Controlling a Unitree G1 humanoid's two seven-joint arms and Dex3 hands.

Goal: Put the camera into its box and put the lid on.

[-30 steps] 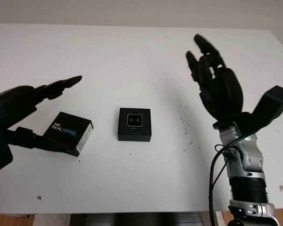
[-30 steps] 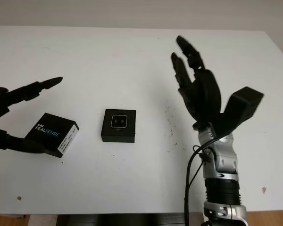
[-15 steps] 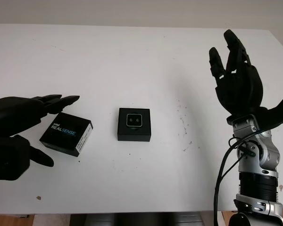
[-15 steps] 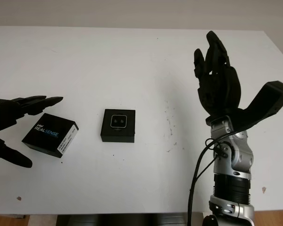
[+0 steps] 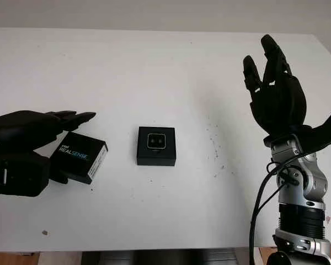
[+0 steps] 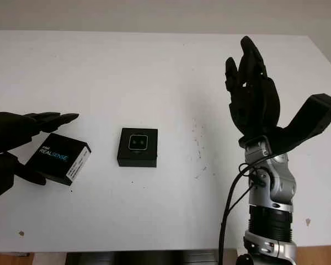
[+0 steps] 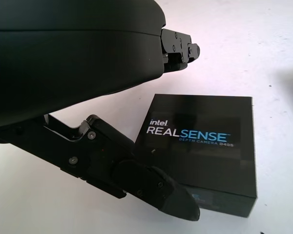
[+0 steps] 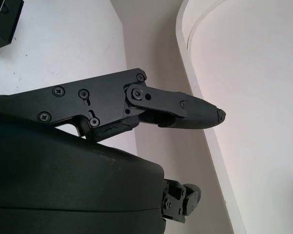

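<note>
A black square box [image 5: 156,146] sits mid-table, uncovered, with the small camera [image 5: 156,142] lying in it. To its left lies the black lid [image 5: 80,159] printed "REALSENSE" [image 7: 188,132]. My left hand [image 5: 70,146] is open and straddles the lid. Its fingers [image 5: 71,116] reach over the far side, and its thumb [image 7: 171,197] is against the near edge. My right hand [image 5: 271,77] is open, held upright above the table's right side, well away from the box.
The white table [image 5: 154,66] carries a few small dark specks [image 5: 215,144] to the right of the box. Its far edge [image 5: 326,52] runs just behind my raised right hand, and the front edge [image 5: 154,249] is close to me.
My left hand has closed in on the lid, bringing the thumb up to its near edge. Over the past second my right hand swung right and upright, then held still.
</note>
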